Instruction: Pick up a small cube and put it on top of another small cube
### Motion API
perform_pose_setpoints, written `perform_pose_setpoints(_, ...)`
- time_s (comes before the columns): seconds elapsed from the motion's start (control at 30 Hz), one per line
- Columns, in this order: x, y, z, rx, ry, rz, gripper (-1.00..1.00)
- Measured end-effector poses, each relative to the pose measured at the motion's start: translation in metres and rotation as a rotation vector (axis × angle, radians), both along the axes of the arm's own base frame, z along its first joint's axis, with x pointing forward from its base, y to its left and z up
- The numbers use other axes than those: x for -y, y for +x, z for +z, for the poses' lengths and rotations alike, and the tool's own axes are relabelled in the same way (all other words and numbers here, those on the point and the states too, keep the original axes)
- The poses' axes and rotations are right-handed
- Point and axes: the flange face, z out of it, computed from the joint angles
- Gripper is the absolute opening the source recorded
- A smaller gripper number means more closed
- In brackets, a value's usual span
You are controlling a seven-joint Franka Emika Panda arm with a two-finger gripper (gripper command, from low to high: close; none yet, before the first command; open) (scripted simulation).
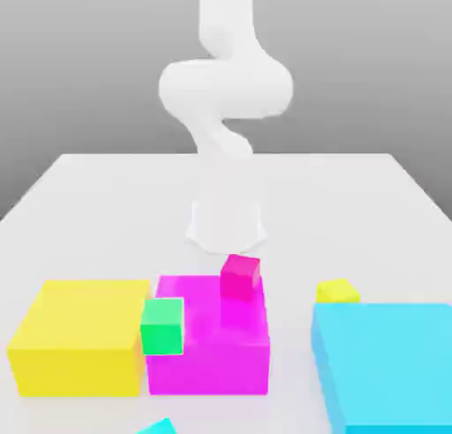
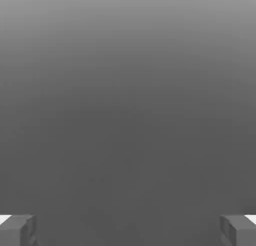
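Note:
The small cube (image 1: 160, 426), tiny and cyan, lies at the very front of the table, cut off by the exterior view's lower edge. The other small cube (image 1: 240, 275), hot pink to crimson, shows at the rear edge of the large magenta block (image 1: 207, 353); whether it rests on the block or behind it I cannot tell. The white arm (image 1: 225, 88) stands folded at the back of the table, far from the cyan cube. In the hand view my gripper (image 2: 128, 231) is open, its grey fingertips (image 2: 17, 230) wide apart with nothing between them, facing a plain grey backdrop.
A large yellow block (image 1: 79, 335) stands at the exterior view's left, touching a small green cube (image 1: 162, 325) at the magenta block's front corner. A large cyan block (image 1: 388, 366) fills the front right, with a small yellow cube (image 1: 337, 291) behind it. The white table (image 1: 106, 212) stretches back.

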Motion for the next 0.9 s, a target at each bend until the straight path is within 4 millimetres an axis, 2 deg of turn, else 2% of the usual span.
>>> perform_pose_setpoints(0.23, 0.016, 0.081, -0.094, -0.172, -0.053, 0.113, 0.00)
perform_pose_setpoints(0.47, 0.031, 0.137, -0.204, -0.337, -0.100, 0.224, 0.00)
perform_pose_setpoints(0.7, 0.049, 0.165, -0.326, -0.500, -0.146, 0.334, 0.00)
perform_pose_setpoints(0.9, 0.064, 0.166, -0.432, -0.641, -0.185, 0.436, 0.00)
